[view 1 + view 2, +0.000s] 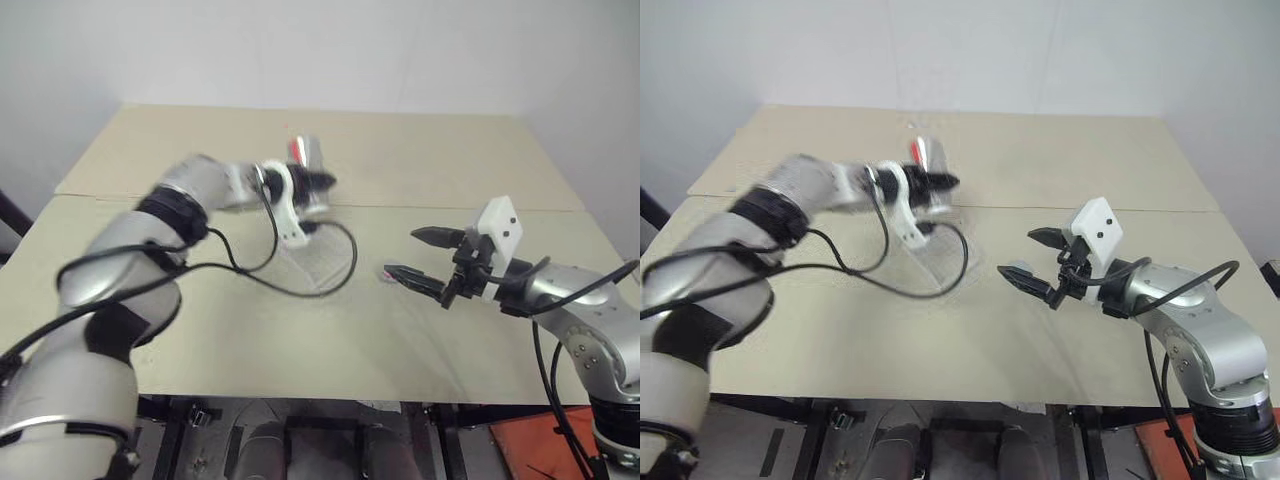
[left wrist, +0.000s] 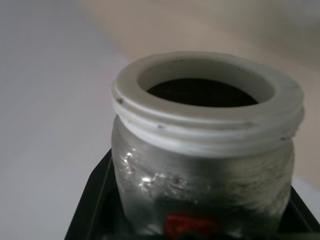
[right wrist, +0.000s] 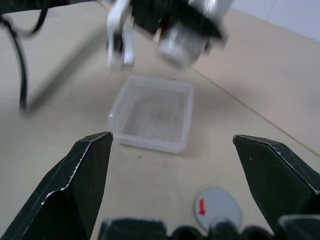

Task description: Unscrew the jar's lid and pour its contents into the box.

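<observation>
The open jar, white-rimmed, is held above the clear box, seemingly tilted. The grey lid lies on the table nearby.

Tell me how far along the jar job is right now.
Unscrewing looks done: the lid lies on the table, and the jar has a bare threaded mouth. In hand: the left tool holds the jar tilted above the box; the right tool is open and empty. Left: getting the contents into the box.

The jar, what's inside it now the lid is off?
The jar is open, held in the left gripper. Its inside looks dark past the white rim; whether any bits are in there can't be seen.
</observation>
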`<state>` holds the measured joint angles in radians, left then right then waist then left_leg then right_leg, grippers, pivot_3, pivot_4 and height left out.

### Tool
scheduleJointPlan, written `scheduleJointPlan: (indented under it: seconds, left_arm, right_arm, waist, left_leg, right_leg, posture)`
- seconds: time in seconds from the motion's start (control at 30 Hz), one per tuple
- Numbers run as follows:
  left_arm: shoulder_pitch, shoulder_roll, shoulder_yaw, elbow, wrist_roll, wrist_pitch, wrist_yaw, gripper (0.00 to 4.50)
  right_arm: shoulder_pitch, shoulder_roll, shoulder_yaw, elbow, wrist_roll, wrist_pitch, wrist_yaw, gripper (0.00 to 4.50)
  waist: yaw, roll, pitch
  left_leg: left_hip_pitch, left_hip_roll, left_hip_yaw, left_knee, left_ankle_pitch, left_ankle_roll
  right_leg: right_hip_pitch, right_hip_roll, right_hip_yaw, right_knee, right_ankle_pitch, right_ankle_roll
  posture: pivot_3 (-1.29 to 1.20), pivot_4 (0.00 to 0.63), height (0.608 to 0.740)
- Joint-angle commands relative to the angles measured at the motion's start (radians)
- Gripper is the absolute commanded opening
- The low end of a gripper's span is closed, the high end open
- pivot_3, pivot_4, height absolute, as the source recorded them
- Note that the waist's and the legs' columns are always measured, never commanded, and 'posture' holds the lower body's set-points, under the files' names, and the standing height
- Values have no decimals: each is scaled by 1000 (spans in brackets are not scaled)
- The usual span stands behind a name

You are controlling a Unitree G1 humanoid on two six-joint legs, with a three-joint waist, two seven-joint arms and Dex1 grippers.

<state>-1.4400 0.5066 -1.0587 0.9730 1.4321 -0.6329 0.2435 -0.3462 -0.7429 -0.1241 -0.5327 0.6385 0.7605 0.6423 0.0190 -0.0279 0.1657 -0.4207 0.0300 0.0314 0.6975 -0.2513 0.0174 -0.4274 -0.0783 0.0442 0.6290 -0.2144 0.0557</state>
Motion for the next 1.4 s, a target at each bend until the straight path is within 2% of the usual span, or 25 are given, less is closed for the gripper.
scheduleJointPlan:
  seconds: [0.03, 0.17, 0.3, 0.47, 0.63, 0.73, 0.87, 1.0, 1.1, 1.17, 1.3, 1.4]
  left_arm:
    - [-14, -7, -52, 21, 69, 54, 69, 1964]
    - [-57, -27, -54, 79, 67, 82, 82, 1964]
    - [-58, -13, -54, 63, 59, 66, 106, 1964]
    - [-47, 20, 21, 48, -42, 20, 43, 1964]
    - [5, 89, 198, 16, -260, -13, -86, 1964]
    - [83, 119, 362, -19, -466, 12, -216, 1964]
    - [224, 108, 572, -95, -736, 92, -365, 1964]
    - [408, 30, 788, -308, -1058, 304, -566, 1964]
    - [537, -58, 961, -526, -1307, 636, -668, 1964]
    - [608, -87, 1032, -641, -1400, 785, -688, 1964]
    - [720, -151, 1145, -783, -1555, 970, -679, 1964]
    - [782, -181, 1191, -804, -1597, 981, -654, 1964]
  right_arm:
    - [-17, 11, -52, -81, 45, 26, -46, 4478]
    - [-7, 40, -93, -134, 99, 51, -103, 4478]
    - [3, 38, -86, -132, 104, 52, -114, 4478]
    - [2, 37, -68, -109, 99, 37, -103, 4478]
    - [-9, 19, -42, -50, 71, 13, -49, 4478]
    - [-35, 3, -31, 0, 57, 1, -6, 4478]
    - [-65, -14, -15, 49, 36, -10, 45, 4478]
    - [-83, -21, -11, 70, 29, -12, 76, 4478]
    - [-89, -26, -14, 74, 28, -8, 89, 4478]
    - [-88, -30, -21, 71, 33, -1, 94, 4478]
    - [-87, -34, -21, 69, 37, 7, 97, 4478]
    - [-84, -33, -24, 65, 42, 12, 94, 4478]
  waist:
    - [-7, 0, 0]
    - [-6, 0, 0]
    - [-5, 0, 0]
    - [-6, 0, 0]
    - [-9, 0, 0]
    - [-10, 0, 0]
    - [-11, 0, 0]
    - [-7, 1, 0]
    - [-7, 1, 0]
    - [-11, 1, 0]
    - [-19, 1, -1]
    - [-20, 1, -1]
  left_leg:
    - [-1, 0, 0, 0, 0, 0]
    - [-3, 0, -1, 1, 0, 0]
    - [-2, 0, -1, 1, 0, 0]
    - [-2, 0, -1, 1, 0, 0]
    - [-2, 0, -1, 1, 0, 0]
    - [-1, 1, 0, 1, 0, 0]
    - [-1, 1, 0, 1, 0, 0]
    - [-2, 1, -1, 2, 0, 0]
    - [-2, 1, -2, 4, 0, 0]
    - [-2, 2, -2, 5, 0, 0]
    - [0, 2, -3, 5, 0, 0]
    - [3, 2, -3, 4, 0, 0]
  right_leg:
    - [-1, 0, 0, 0, 0, 0]
    - [-2, 0, 0, 0, 0, 0]
    - [-1, -1, 0, 0, 0, 0]
    - [-1, -1, -1, 1, 0, 0]
    - [-1, -1, -1, 1, 0, 0]
    - [-1, -1, 0, 1, 0, 0]
    - [-1, 0, -1, 2, 0, 0]
    - [-1, -1, -1, 2, 0, 0]
    - [-1, -1, -2, 2, 0, 0]
    - [0, 0, -2, 2, 0, 0]
    - [1, 1, -1, 3, 0, -1]
    - [5, 0, -1, 2, 0, -1]
  posture:
    - [0, 150, 740]
    - [0, 150, 740]
    - [0, 150, 740]
    - [0, 150, 740]
    - [0, 150, 740]
    - [0, 150, 740]
    - [0, 150, 740]
    - [0, 150, 740]
    - [0, 150, 740]
    - [0, 150, 740]
    - [0, 150, 740]
    - [0, 150, 740]
